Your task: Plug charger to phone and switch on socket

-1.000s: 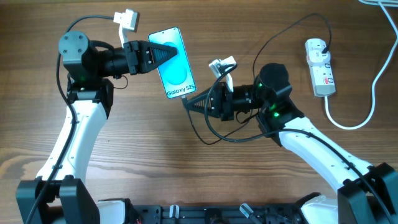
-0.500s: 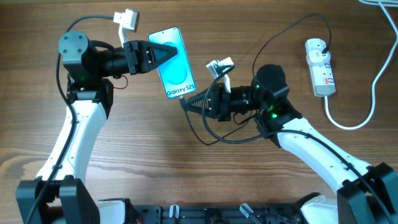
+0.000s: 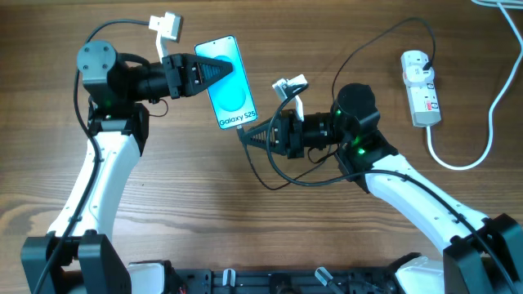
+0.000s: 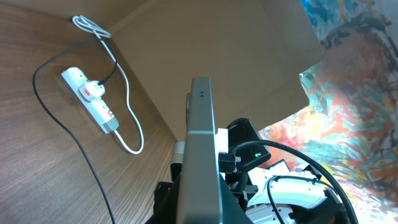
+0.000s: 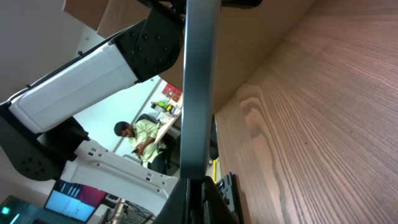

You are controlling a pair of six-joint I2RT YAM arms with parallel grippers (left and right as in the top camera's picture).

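The phone (image 3: 229, 82) with its cyan screen is held off the table by my left gripper (image 3: 214, 72), which is shut on its upper end. It shows edge-on in the left wrist view (image 4: 202, 149) and the right wrist view (image 5: 200, 81). My right gripper (image 3: 245, 135) is shut on the charger tip, pressed at the phone's bottom edge. The connector itself sticks out past the fingertips (image 5: 214, 202). The black charger cable (image 3: 359, 53) loops from there to a plug on the white socket (image 3: 420, 88) at the far right, which also shows in the left wrist view (image 4: 90, 99).
The socket's thick white cord (image 3: 490, 114) curves back to a coil on the table. Slack black cable (image 3: 282, 181) hangs in a loop under the right wrist. Bare wood tabletop (image 3: 204, 220) lies in front of both arms.
My right gripper has stayed at the phone's bottom edge. The left arm and phone have held still.
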